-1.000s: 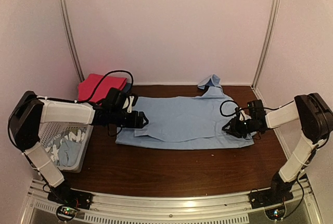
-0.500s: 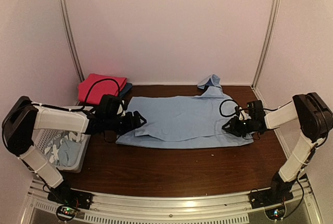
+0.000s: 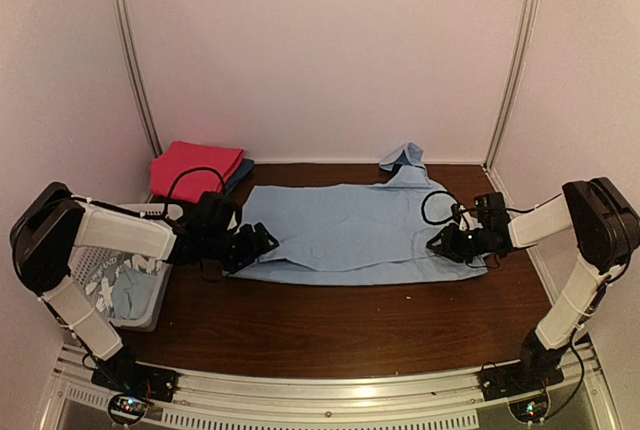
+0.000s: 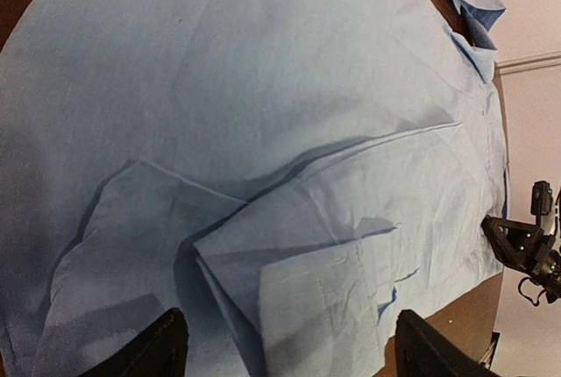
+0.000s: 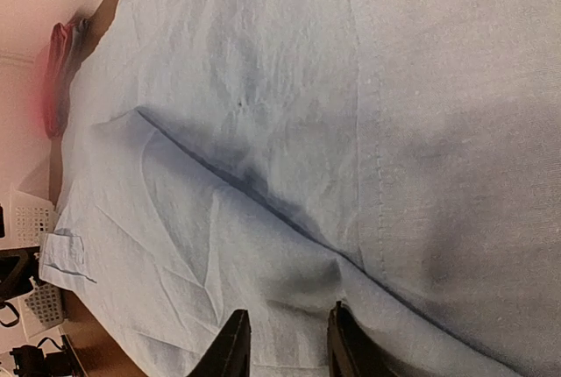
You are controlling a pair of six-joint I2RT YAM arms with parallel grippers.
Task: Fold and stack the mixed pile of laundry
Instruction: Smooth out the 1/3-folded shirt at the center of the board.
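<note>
The large shirt lies spread across the table, the right tool part open over its right end while the left tool hangs released over the left sleeve; a one-sided pull may skew the fold.

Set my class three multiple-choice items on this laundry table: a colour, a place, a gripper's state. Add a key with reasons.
1. Colour of the shirt spread on the table? A white; B light blue; C green.
2. Where lies the folded red cloth? A the table's far left corner; B on the shirt; C the near edge.
3. The left gripper's jaws? A shut on the shirt; B shut, empty; C wide open.
Key: 1 B, the fabric is pale blue; 2 A, it sits by the back wall, left of the shirt; 3 C, its fingertips stand far apart over the shirt.
</note>
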